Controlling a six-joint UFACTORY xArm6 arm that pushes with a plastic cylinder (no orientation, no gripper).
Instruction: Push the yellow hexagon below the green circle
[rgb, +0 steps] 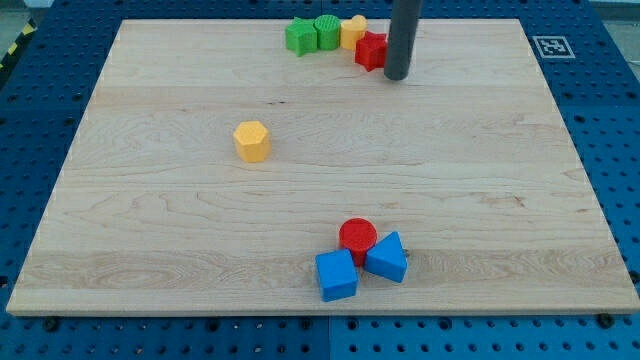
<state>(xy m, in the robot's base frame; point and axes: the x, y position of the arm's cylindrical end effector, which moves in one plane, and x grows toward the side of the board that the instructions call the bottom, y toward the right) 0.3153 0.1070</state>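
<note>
The rod, no pincer on it and holding nothing, has its tip beside the red block up top; the yellow hexagon sits mid-board, left and below the green circle; best swing round its left and nudge rightwards gently.
</note>
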